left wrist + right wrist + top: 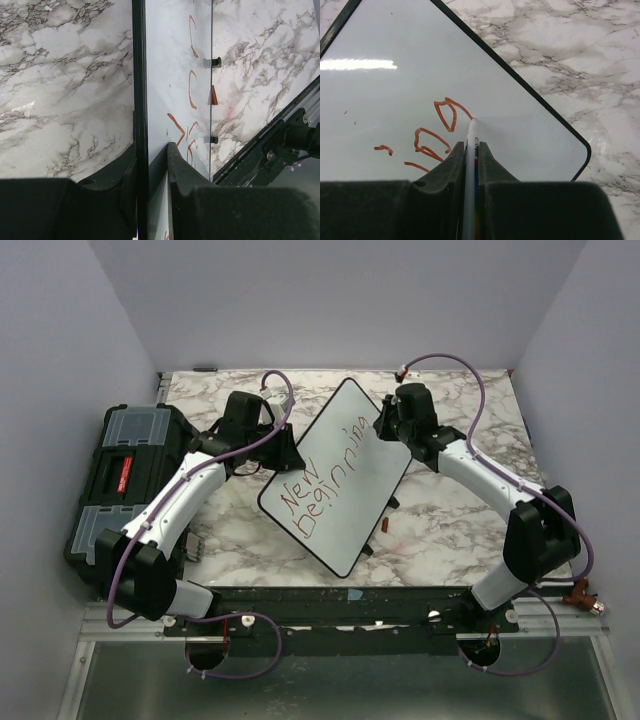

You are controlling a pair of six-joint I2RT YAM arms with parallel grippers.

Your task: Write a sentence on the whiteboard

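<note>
The whiteboard (345,455) lies diagonally mid-table, black-framed. The sentence (322,480) in red marker reads "New" above "Beginning". My left gripper (283,452) is shut on the board's left edge; in the left wrist view the jaws (151,152) pinch the black frame and white face (170,75), with red strokes (192,90) beyond. My right gripper (388,425) is over the board's upper right. In the right wrist view it (471,146) is shut on a white marker (470,132), whose tip touches the board (420,50) at the end of the last red letter (445,112).
A black toolbox (125,475) with clear lid trays fills the table's left side. A small red cap (384,524) lies on the marble beside the board's lower right edge, also seen as the cap (214,95). Walls enclose three sides.
</note>
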